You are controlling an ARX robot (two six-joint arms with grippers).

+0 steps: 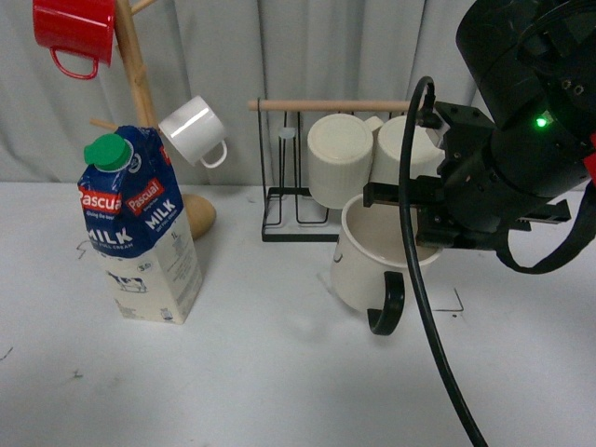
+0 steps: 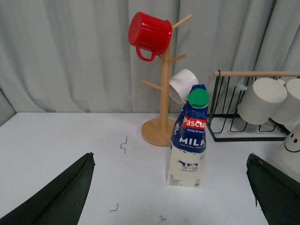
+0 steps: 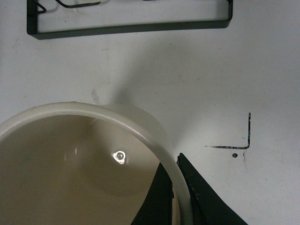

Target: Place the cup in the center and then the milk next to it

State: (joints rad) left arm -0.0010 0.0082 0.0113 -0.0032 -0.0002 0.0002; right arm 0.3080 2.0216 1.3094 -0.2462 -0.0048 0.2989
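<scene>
R arm's claw (image 3: 173, 164) is pinching the cup (image 1: 368, 265) by its rim, 1 finger inside & 1 outside the wall, on the side away from the milk carton (image 1: 140, 237). The black handle (image 1: 386, 304) points back toward the robot. So the cup sits directly under that claw, mouth up, just in front of the wire rack (image 1: 298, 237) at its right end. Can't tell whether its base touches the worktop (image 1: 279, 391) or hangs a bit clear. Judging by the front view, the centre is the bare patch in front of the rack's left end, so the next move is prob. a short carry leftward & a little toward the robot, w/ the cup kept level. The carton stands upright, long axis vertical, well left of the rack & well apart from the cup. L arm's claw (image 2: 169, 158) is spread wide, holding nothing. The carton is straight ahead of it, cap up, so the L arm is the nearer arm for the milk step, not yet begun.
</scene>
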